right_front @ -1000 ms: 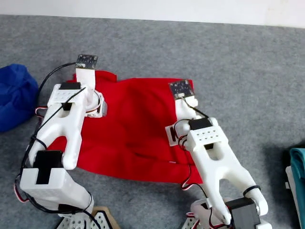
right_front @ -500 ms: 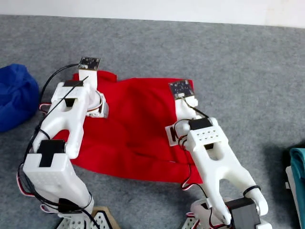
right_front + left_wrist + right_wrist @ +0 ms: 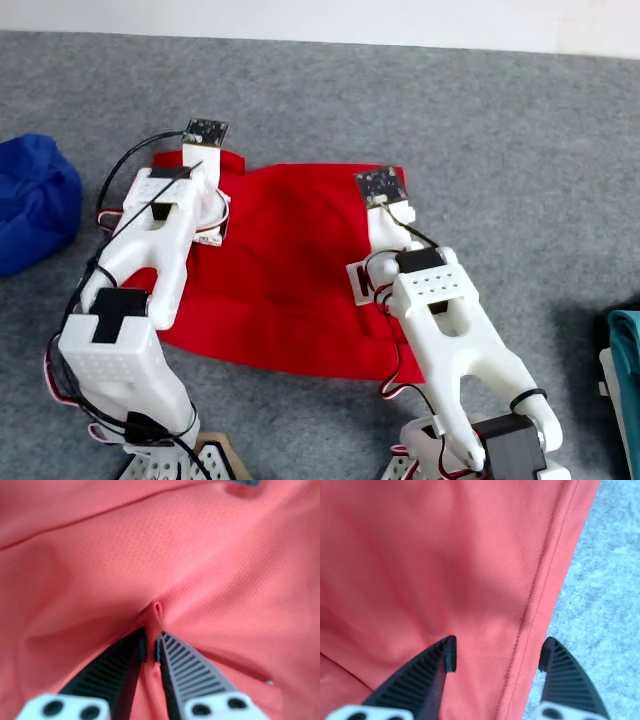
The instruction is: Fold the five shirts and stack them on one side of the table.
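Left fingers clamped on small pleat of red shirt, cloth bunched at tips. Right fingers spread wide, side hem running lengthwise between them, grey desk past outer finger. Right arm nearest that hem; closing there looks next.

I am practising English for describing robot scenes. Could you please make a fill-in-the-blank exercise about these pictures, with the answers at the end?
1. The left gripper is shut on a small fold of the ______ shirt.
2. The right gripper is ______, with one finger on each side of the shirt's hem seam.
3. A ______ cloth lies bunched on the table, on the left arm's side.

Missing words: red; open; blue.
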Tool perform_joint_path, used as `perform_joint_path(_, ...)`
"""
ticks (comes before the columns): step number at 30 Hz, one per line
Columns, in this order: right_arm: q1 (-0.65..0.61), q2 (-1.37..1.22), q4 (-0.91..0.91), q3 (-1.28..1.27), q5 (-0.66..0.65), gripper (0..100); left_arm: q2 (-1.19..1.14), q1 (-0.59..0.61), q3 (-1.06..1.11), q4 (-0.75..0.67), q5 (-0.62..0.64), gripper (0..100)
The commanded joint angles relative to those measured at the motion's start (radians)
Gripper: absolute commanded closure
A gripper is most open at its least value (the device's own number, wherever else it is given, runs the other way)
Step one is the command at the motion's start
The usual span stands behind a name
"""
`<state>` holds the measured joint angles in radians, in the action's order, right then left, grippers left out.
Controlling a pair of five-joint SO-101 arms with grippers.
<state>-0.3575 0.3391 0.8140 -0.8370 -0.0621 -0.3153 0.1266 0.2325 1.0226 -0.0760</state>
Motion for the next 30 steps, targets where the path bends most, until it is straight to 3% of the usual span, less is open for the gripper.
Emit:
perform_joint_path(1, 0.01, 0.002, -0.016, 0.005, 0.008, 72.8, 0.077, -0.015, -0.042, 0.124, 0.008, 99)
perform_joint_path(8, -0.008, 0.015, 0.039, -0.025, -0.017, 72.2, 0.288, -0.099, -0.033, 0.339, 0.006, 99)
perform_joint_path(12, -0.061, 0.073, 0.099, -0.033, -0.031, 64.4, 0.32, -0.139, -0.031, 0.41, 0.008, 99)
perform_joint_path(22, -0.091, 0.239, 0.096, -0.232, -0.107, 64.5, 0.321, -0.064, 0.108, 0.275, 0.006, 99)
perform_joint_path(30, -0.102, 0.317, 0.14, -0.262, -0.106, 64.5, 0.329, -0.05, 0.119, 0.275, 0.006, 99)
